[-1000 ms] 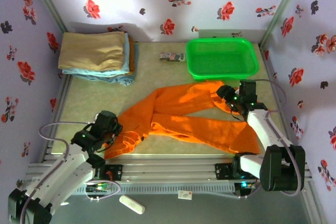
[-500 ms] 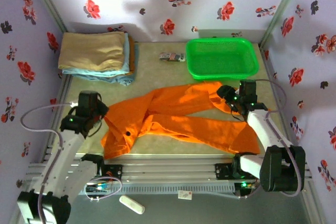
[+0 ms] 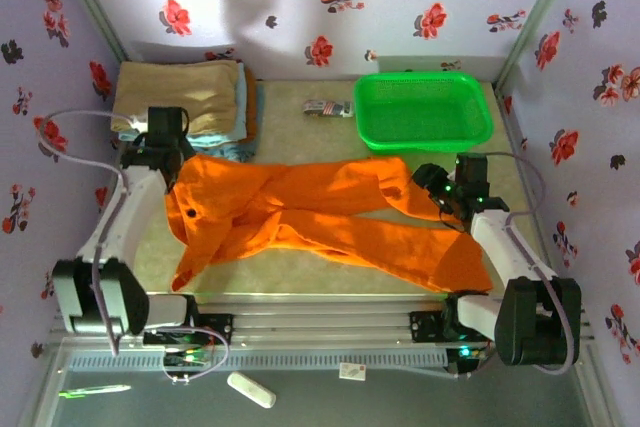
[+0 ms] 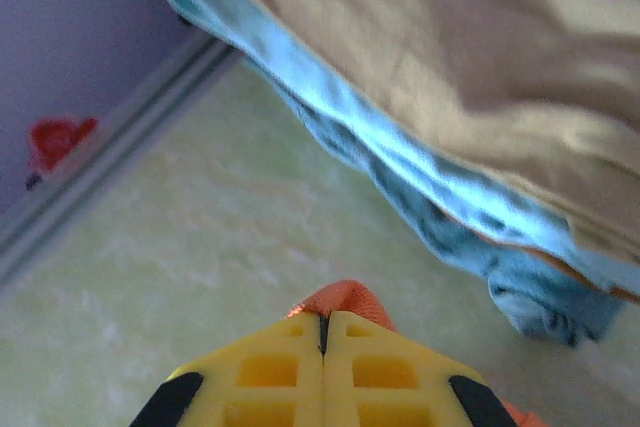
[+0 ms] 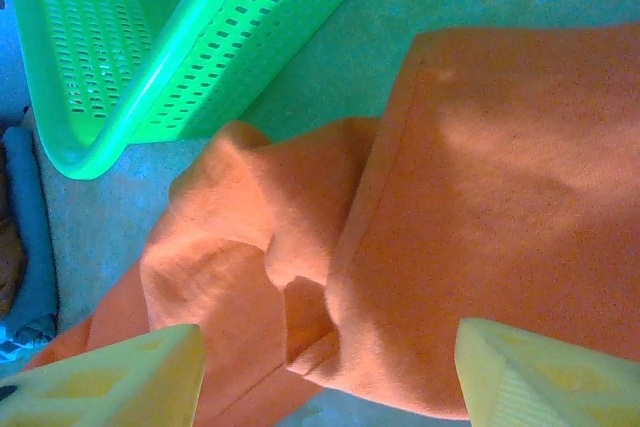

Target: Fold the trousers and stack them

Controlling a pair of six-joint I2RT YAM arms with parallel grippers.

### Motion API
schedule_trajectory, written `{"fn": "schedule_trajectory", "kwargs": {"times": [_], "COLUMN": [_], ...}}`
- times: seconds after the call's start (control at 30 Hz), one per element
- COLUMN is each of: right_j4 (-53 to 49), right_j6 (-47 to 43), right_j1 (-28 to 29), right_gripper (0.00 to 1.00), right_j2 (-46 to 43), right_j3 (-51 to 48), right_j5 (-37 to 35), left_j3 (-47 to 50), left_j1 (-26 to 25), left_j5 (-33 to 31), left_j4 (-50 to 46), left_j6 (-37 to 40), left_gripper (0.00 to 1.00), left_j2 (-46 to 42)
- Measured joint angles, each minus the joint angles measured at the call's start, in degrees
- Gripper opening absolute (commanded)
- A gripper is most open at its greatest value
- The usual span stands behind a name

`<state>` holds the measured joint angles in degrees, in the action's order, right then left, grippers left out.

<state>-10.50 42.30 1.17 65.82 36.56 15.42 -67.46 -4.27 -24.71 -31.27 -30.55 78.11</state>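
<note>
Across the middle of the table, the trousers lie stretched out, long axis running left to right. Left claw is clenched on an orange edge at the left end, just beside the folded stack. Right claw hangs spread wide over the bunched right end, probably not touching, hard to judge. That end lies directly under it, so the right arm is nearer.
</note>
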Motion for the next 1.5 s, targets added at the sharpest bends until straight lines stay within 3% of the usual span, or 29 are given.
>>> {"fn": "schedule_trajectory", "kwargs": {"times": [0.1, 0.2, 0.27, 0.3, 0.37, 0.4, 0.57, 0.63, 0.83, 1.03, 1.17, 1.27, 1.33, 1.5], "right_j4": [0.02, 0.0, 0.0, 0.0, -0.02, 0.0, 0.0, 0.0, 0.04, 0.37, 0.11, 0.11, -0.63, -5.14], "right_j6": [0.22, 0.24, 0.24, 0.22, 0.22, 0.22, 0.24, 0.24, 0.22, 0.35, 1.07, 1.75, 1.11, -5.38], "right_j1": [0.0, 0.0, 0.0, 0.0, 0.0, 0.0, 0.0, 0.22, 1.16, 4.87, 14.62, 27.43, 36.63, 48.43], "right_gripper": [0.67, 0.69, 0.69, 0.7, 0.7, 0.7, 0.7, 0.7, 0.71, 0.71, 0.72, 0.76, 0.76, 0.76], "right_j2": [-0.11, -0.15, -0.2, -0.31, -0.61, -0.81, -1.22, -1.22, -1.2, -1.11, -1.38, -1.27, 1.99, 17.09], "right_j3": [0.0, -0.02, -0.02, -0.02, -0.02, -0.02, -0.02, -0.02, -0.02, -0.02, -0.02, 0.28, 2.62, 12.9], "right_j5": [0.11, 0.15, 0.28, 0.28, 0.28, 0.28, 0.52, 0.7, 1.18, 1.7, 0.39, -2.93, -5.22, -10.56], "left_j3": [-4.31, -8.57, -10.69, -11.58, -13.57, -14.58, -19.93, -18.34, 6.67, 30.67, 33.38, 33.99, 34.86, 36.7], "left_j1": [1.14, 2.1, 3.17, 4.02, 6.32, 7.34, 12.48, 12.35, -0.39, -7.39, -12.13, -12.52, -11.78, -6.29], "left_j5": [-0.79, -1.05, -1.57, -1.81, -2.34, -2.43, -0.92, 1.99, 12.11, 20.0, 22.01, 21.03, 20.2, 19.87], "left_j4": [1.07, 1.14, 1.01, 0.96, -0.17, -1.22, -9.35, -10.8, -9.44, -7.56, -6.03, -4.22, -2.95, 0.2], "left_j6": [4.55, 7.82, 9.25, 9.99, 11.37, 11.45, 7.82, 4.59, -6.82, -19.17, -23.08, -24.13, -24.46, -24.65], "left_gripper": [0.0, 0.22, 0.31, 0.42, 0.74, 0.75, 0.76, 0.84, 0.87, 0.85, 0.86, 0.86, 0.85, 0.84], "left_j2": [4.83, 8.96, 11.19, 12.28, 14.69, 15.69, 18.23, 15.39, -7.17, -20.87, -23.5, -23.52, -23.08, -21.44]}}
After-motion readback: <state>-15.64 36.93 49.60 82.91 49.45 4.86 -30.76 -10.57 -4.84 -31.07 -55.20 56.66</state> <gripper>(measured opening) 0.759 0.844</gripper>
